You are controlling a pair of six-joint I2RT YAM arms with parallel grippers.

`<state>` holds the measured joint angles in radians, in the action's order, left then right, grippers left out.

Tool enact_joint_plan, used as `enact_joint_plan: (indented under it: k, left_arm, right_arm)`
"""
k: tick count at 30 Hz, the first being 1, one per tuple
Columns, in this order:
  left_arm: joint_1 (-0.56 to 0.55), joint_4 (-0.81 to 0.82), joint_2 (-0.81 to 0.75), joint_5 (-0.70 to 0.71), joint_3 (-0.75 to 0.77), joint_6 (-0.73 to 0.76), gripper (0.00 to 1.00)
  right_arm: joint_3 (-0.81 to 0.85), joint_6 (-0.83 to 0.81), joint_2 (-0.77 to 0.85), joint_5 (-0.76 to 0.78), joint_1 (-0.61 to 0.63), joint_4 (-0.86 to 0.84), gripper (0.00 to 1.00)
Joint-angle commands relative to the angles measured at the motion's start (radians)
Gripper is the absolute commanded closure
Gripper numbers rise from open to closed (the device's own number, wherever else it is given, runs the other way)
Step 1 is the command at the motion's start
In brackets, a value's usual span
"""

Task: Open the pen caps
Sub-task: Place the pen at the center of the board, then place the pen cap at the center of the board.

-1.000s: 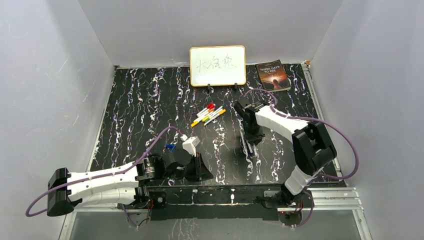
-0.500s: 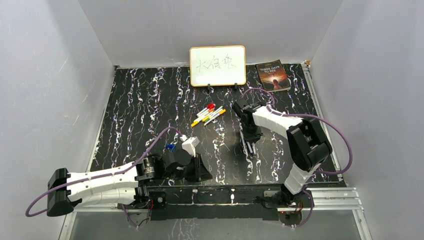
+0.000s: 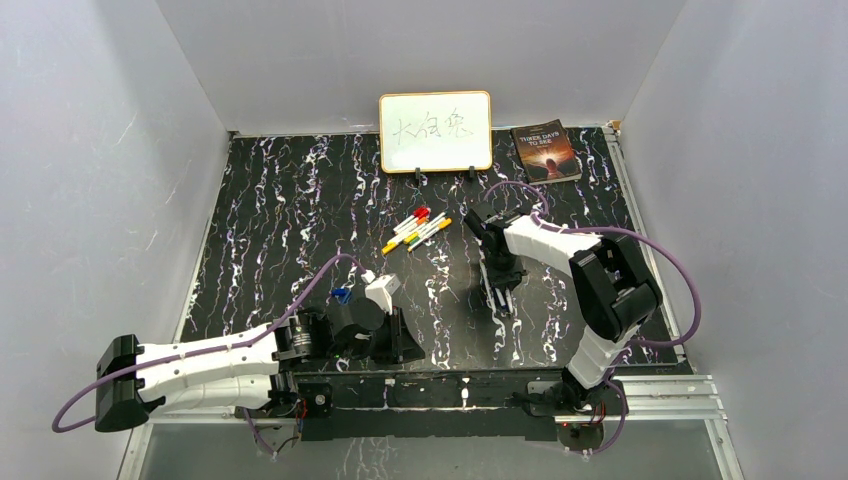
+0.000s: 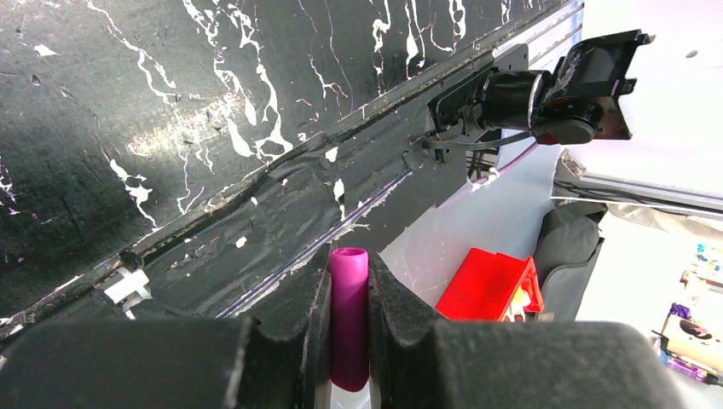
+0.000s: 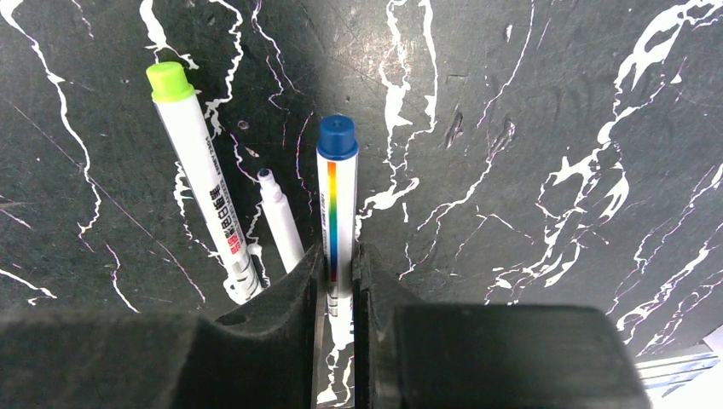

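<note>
Left claw (image 4: 349, 281) pinches a purple cap (image 4: 349, 319), right claw (image 5: 335, 264) clamps a pen (image 5: 332, 196); likely next: drop that, pull the blue cap (image 5: 337, 138)

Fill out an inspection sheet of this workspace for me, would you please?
Surface: black marbled tabletop, white veining.
Job's things: pens clustered mid-table; green-capped pen and uncapped pen lying beside the right pincer.
Clutter: whiteboard and book at the far edge.
Grippers: left pincer shut on purple cap; right pincer shut on blue-capped pen.
Cables: purple cables looping along both arms.
Surroundings: grey walls on three sides.
</note>
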<state>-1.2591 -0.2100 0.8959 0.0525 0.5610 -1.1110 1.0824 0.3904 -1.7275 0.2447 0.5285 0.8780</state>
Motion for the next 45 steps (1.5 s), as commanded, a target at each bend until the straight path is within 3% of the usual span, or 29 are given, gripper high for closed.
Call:
enact_joint_plan:
  k: [1, 7, 17, 24, 29, 36, 45]
  left_arm:
    - [-0.005, 0.005, -0.002, 0.004, 0.034, 0.010, 0.99]
    - [-0.005, -0.023, 0.002, 0.021, 0.042, 0.001, 0.99]
    - [0.004, -0.271, 0.029, 0.127, 0.122, -0.044, 0.98]
    - [0.066, -0.435, 0.143, 0.146, 0.237, 0.038, 0.98]
    - [0.221, -0.491, 0.250, 0.084, 0.305, 0.176, 0.98]
    - [0.431, -0.534, 0.331, 0.026, 0.342, 0.345, 0.97]
    - [0.562, -0.481, 0.442, 0.005, 0.301, 0.454, 0.96]
  right_arm:
    - [-0.001, -0.001, -0.002, 0.023, 0.003, -0.031, 0.85]
    - [-0.008, 0.000, 0.005, 0.007, 0.004, -0.038, 0.82]
    - [-0.013, 0.003, 0.013, -0.025, 0.003, -0.047, 0.80]
    - [-0.007, 0.009, 0.038, -0.035, 0.004, -0.036, 0.75]
    - [0.007, 0.016, 0.079, -0.046, 0.004, -0.015, 0.63]
    - [0.042, 0.023, 0.145, -0.077, 0.004, 0.020, 0.58]
    - [0.104, 0.056, 0.228, -0.152, 0.017, 0.036, 0.55]
